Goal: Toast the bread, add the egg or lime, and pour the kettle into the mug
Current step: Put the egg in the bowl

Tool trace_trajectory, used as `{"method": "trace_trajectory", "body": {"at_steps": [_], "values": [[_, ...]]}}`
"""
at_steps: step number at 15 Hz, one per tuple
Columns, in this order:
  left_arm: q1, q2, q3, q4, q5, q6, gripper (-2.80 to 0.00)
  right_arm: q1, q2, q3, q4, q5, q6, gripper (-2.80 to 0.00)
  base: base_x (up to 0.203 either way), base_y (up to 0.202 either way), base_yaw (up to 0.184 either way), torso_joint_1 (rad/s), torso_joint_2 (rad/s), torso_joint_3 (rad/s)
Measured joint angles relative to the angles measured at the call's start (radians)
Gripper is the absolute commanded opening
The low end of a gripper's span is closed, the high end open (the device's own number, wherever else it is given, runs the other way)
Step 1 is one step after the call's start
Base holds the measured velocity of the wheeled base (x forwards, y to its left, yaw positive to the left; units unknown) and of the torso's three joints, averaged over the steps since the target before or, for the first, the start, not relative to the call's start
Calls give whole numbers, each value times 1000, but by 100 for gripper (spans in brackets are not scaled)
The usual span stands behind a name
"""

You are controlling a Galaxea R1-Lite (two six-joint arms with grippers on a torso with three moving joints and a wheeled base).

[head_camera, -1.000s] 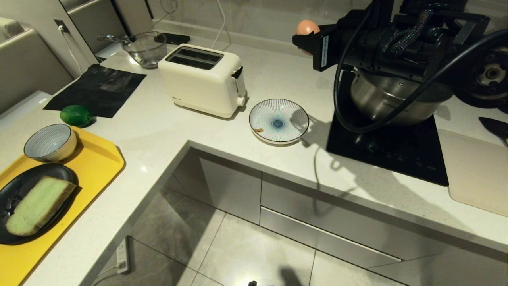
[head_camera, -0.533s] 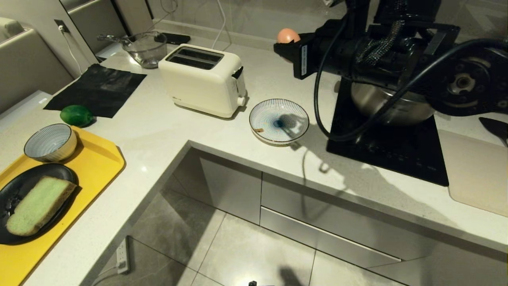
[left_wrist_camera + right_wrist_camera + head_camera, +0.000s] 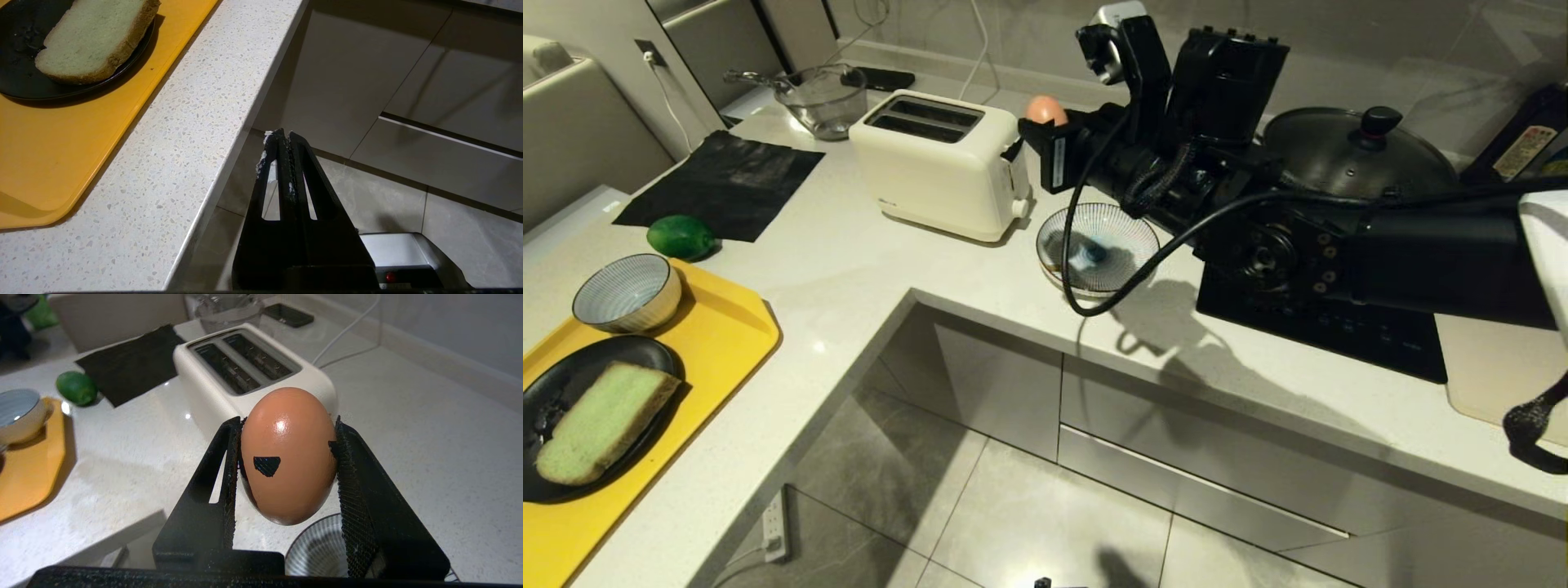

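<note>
Clamped on the egg (image 3: 288, 455), the right gripper (image 3: 1045, 122) hangs above the striped plate (image 3: 1131, 257) — plate just toward six o'clock of the egg, whose long axis stands upright. Left gripper (image 3: 282, 141) — pressed shut, parked.

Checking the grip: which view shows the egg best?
The right wrist view: the egg fills it, clamped in the right gripper. The head view shows only its top; the left wrist view, nothing.
</note>
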Motion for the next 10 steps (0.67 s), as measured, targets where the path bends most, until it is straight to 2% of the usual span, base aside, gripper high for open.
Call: {"method": "trace_trajectory", "body": {"at_steps": [7, 10], "values": [[1, 0, 0, -1, 1, 0, -280, -10, -28, 9, -20, -4, 10, -280, 0, 0, 0, 0, 0, 0], [0, 0, 0, 0, 0, 0, -280, -11, -51, 5, -18, -47, 15, -280, 0, 0, 0, 0, 0, 0]]}}
